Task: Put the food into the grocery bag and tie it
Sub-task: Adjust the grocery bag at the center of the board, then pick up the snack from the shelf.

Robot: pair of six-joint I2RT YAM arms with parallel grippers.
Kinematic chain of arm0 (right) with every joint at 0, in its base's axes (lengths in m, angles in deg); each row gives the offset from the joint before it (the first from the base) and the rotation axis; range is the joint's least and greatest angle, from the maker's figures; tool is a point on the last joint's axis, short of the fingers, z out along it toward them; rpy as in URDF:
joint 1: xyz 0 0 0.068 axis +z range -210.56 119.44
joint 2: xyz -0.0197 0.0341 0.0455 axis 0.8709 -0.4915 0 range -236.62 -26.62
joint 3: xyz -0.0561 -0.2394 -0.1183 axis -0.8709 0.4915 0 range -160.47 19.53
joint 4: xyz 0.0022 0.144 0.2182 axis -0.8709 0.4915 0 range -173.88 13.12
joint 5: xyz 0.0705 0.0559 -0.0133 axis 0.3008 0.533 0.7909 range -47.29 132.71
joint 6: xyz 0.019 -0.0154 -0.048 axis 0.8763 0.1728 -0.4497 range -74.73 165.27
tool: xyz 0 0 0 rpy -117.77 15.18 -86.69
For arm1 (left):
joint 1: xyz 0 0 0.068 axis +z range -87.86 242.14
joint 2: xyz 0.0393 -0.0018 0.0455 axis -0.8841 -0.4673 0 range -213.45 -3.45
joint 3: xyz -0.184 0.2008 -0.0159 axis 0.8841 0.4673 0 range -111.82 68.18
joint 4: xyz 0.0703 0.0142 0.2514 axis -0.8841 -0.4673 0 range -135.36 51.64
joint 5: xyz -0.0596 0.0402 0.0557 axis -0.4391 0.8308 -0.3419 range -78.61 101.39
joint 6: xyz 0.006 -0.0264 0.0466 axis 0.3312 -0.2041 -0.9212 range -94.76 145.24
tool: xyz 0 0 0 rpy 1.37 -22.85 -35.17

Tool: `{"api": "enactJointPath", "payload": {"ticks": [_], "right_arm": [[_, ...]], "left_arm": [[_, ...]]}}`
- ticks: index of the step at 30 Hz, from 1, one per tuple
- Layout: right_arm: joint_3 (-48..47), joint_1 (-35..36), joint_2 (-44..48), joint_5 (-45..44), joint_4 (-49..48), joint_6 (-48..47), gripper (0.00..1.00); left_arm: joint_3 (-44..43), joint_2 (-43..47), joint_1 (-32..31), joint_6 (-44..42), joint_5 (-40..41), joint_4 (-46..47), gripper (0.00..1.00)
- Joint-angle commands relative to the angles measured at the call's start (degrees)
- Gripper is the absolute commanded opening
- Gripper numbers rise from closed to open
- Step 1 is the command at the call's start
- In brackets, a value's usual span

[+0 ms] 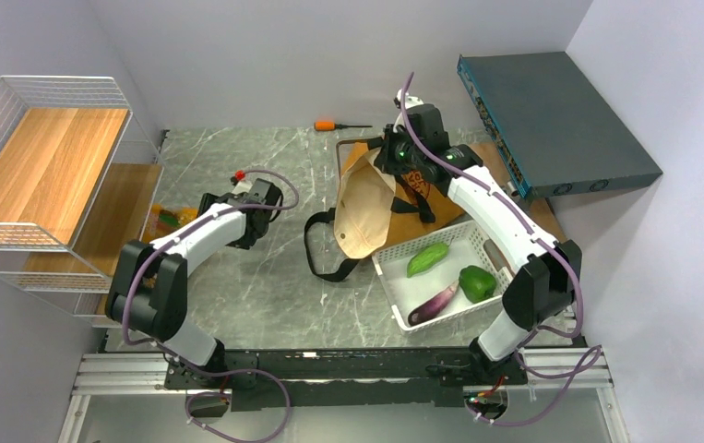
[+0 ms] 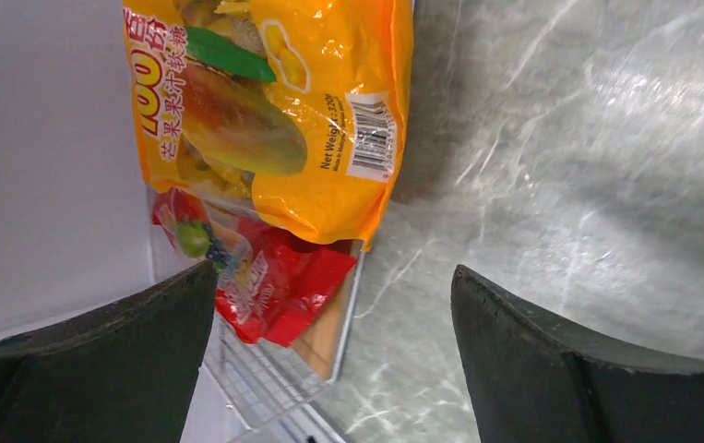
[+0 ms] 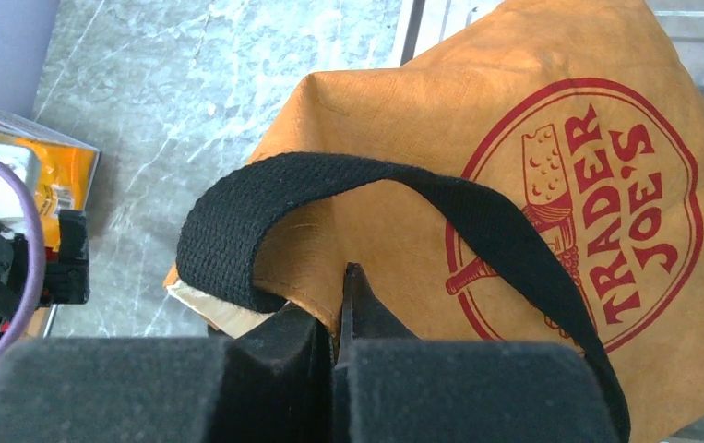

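Two snack packets, an orange-yellow mango-printed pouch (image 2: 274, 111) and a crumpled red foil packet (image 2: 279, 286), lie at the edge of the wire-and-wood shelf (image 1: 16, 101) on the table's left; the left gripper (image 2: 334, 272) hangs just before them, jaws spread wide and holding nothing; the right gripper (image 3: 340, 314) is pinched tight on the rim of the mustard-ochre fabric grocery bag (image 3: 514, 138) with black webbing straps, lifting its mouth beside the white plastic basket (image 1: 385, 277). The step in hand looks like fetching a packet; next, the left jaws must advance around the orange-yellow pouch and close.
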State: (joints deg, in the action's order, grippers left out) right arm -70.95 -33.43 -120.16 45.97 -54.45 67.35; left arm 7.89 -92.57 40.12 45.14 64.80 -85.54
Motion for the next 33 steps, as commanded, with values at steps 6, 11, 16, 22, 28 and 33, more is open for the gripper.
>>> {"api": "enactJointPath", "payload": {"ticks": [6,11,16,22,28,33], "right_arm": [[1.36,-0.61,5.00,-1.06,-2.42,-1.55,0.00],[1.55,-0.62,5.48,-1.42,-2.27,-1.86,0.00],[2.10,-0.60,5.59,-0.91,-2.36,-1.55,0.00],[2.16,-0.65,5.35,-1.03,-2.11,-1.57,0.00],[1.55,-0.55,5.10,-0.52,-2.01,-1.26,0.00],[1.71,-0.66,5.35,-1.41,-1.83,-1.80,0.00]], "left_arm": [[5.86,0.95,5.41,-25.76,-0.05,14.13,0.96],[10.54,-1.79,6.52,-35.44,-1.78,23.92,0.93],[9.80,-6.62,9.02,-37.50,-1.02,24.76,0.90],[11.34,-7.57,11.32,-42.59,0.63,30.49,0.85],[12.02,-10.53,11.80,-44.62,1.97,33.23,0.81],[11.18,-11.09,13.34,-42.88,1.00,31.36,0.67]]}}
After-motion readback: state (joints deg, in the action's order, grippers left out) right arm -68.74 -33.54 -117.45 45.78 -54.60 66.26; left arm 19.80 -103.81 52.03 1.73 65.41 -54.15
